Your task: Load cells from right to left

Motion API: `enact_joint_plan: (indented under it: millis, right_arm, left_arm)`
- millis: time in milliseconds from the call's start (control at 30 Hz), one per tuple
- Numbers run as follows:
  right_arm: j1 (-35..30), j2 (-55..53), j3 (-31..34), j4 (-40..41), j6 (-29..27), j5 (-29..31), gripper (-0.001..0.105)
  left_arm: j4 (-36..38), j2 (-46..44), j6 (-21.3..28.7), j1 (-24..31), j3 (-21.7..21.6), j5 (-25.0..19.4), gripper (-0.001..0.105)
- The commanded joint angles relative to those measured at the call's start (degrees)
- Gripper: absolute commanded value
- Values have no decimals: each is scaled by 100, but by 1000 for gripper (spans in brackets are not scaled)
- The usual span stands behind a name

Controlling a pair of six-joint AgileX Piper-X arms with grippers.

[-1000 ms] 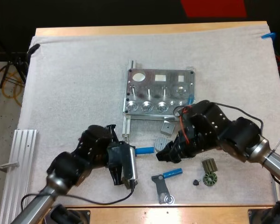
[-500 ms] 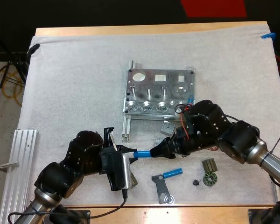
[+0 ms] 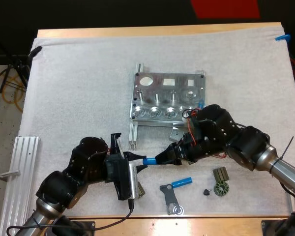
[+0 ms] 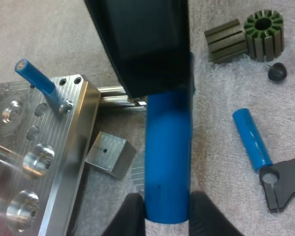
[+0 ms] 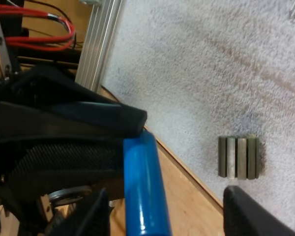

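Left gripper [image 3: 137, 162] [image 4: 167, 210] is clamped on one end of a blue cylinder [image 3: 148, 161] [image 4: 167, 157] [image 5: 143, 189], fingers [image 4: 130, 219] pressing it from both sides. The cylinder is off the white mat [image 3: 78, 88], sticking out of the left gripper toward the right gripper [image 3: 162, 158] [image 5: 164, 196]. The right gripper is at the cylinder's other end with its fingers [image 5: 250, 211] spread: the cylinder sits between them, nearer one finger, the other well clear, so it has no grip. The metal fixture [image 3: 168, 96] [image 4: 34, 147] lies beyond both grippers, nearer the right one. A second blue cylinder [image 3: 200, 104] [image 4: 39, 81] stands tilted at its corner by the right arm. A small metal block [image 3: 177, 132] [image 4: 108, 155] sits between the fixture and the held cylinder. A third blue cylinder [image 3: 182, 182] [image 4: 251, 137] lies on the mat just beside the right gripper, one end touching a black bracket [image 3: 171, 196] [image 4: 285, 182]. Past that, by the right arm, are a dark ribbed block [image 3: 220, 173] [image 4: 227, 40], a round ribbed part [image 3: 220, 188] [image 4: 263, 28] and a small black knob [image 3: 206, 191] [image 4: 277, 72]. Another ribbed piece [image 3: 140, 189] [image 5: 237, 156] lies close behind the left gripper, and an aluminium rail [image 3: 20, 177] [image 5: 101, 44] sits well off its outer side.
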Motion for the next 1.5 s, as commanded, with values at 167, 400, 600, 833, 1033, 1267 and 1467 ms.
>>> enact_joint_plan:
  millis: [167, 400, 600, 833, 1033, 1267, 1467]
  right_arm:
    - [12, 10, -21, -162, 80, -115, 51]
    - [12, 24, -21, -180, 289, -181, 51]
    - [128, 24, -21, -180, 329, -231, 41]
    - [283, 24, -21, -204, 329, 101, 16]
    - [283, 24, -21, -436, 329, 124, 2]
    - [283, 24, -21, -441, 85, 188, 2]
    - [283, 24, -21, -427, -520, 302, 2]
  left_arm:
    - [-113, -30, -64, -28, -36, 83, 2]
    - [-113, -30, -64, -28, -36, 83, 2]
    - [-113, -30, -64, -28, -36, 83, 2]
    - [-113, -30, -64, -28, -36, 83, 2]
    - [-113, -30, -64, -28, -36, 83, 2]
    - [-113, -30, -541, -28, -36, 83, 4]
    - [-113, -30, -857, -28, -36, 333, 31]
